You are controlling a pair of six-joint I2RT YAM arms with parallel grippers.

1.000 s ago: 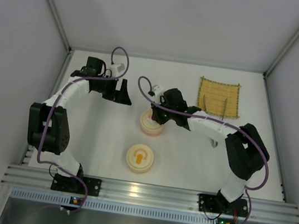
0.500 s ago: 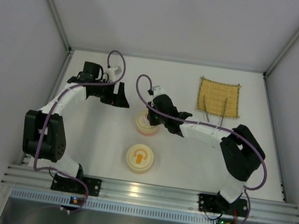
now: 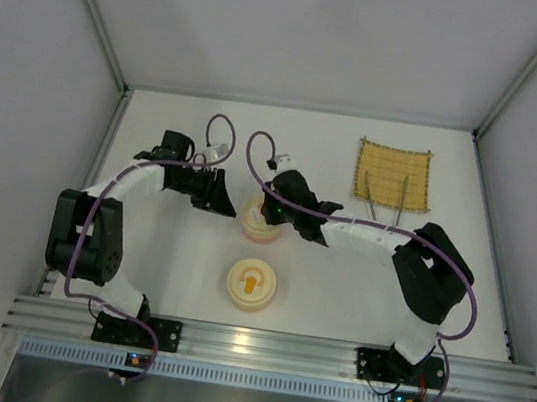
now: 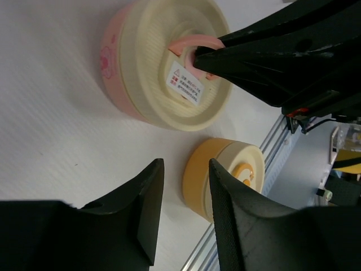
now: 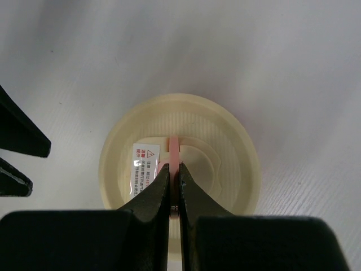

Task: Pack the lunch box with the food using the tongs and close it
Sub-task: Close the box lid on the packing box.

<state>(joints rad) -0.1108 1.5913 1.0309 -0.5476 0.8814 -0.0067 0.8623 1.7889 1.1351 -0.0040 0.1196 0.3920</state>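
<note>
My right gripper is pinched tight on the pink handle at the centre of the cream lid. The lid sits on the pink bowl, mid-table. There is a white sticker on the lid, right beside the handle.

My left gripper is just beside that bowl, on its left in the top view. Its fingers stand apart with a gap, nothing between them, and they are not touching the bowl.

The other lunch box piece, an orange-yellow bowl with a cream top and orange handle, stands nearer my bases, apart from the pink one.

The tongs lie on the yellow mat at the far right of the table, well apart from both grippers. I cannot tell whether food is inside the bowls.
</note>
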